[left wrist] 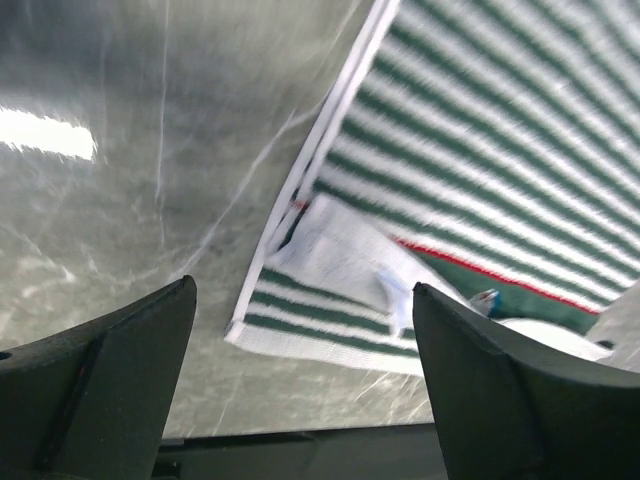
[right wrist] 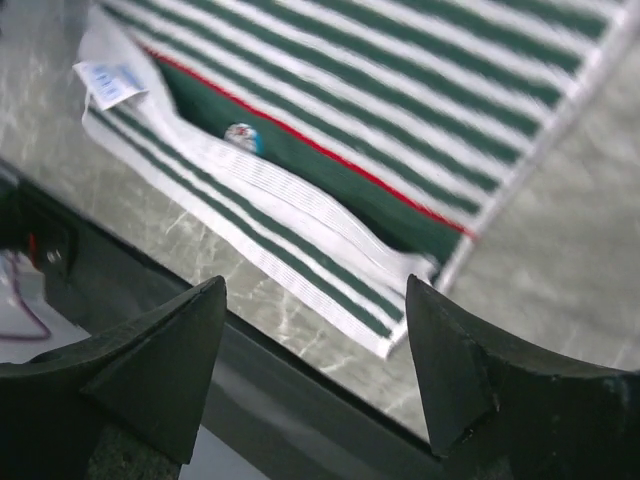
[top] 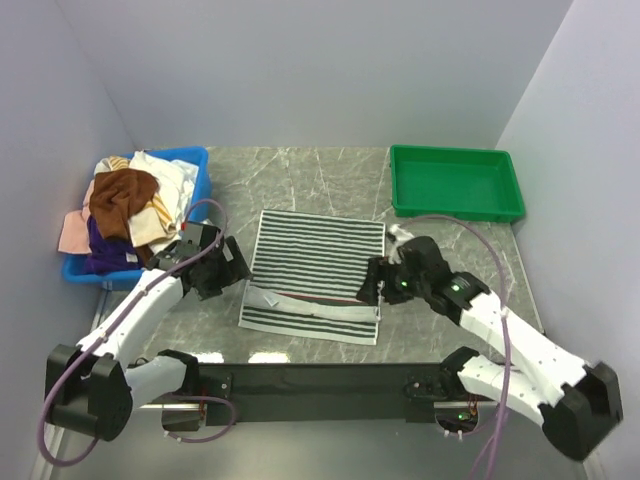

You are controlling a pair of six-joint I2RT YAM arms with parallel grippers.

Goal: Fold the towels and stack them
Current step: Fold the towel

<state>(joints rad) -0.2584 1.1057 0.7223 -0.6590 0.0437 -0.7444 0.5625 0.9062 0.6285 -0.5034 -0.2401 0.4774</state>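
Near the front edge of the table [top: 320,175], about midway along it, the green-and-white striped towel [top: 315,270] lies spread flat, with a narrow strip of its near hem turned over onto itself. My left claw [top: 236,276] hovers just off its near-left corner, fingers spread wide, gripping nothing. My right claw [top: 372,290] sits at the near-right corner, likewise spread and empty. Other towels [top: 125,200] are heaped in the blue bin [top: 196,158] at the far-left corner, and a green tray [top: 458,213] stands at the far-right corner.
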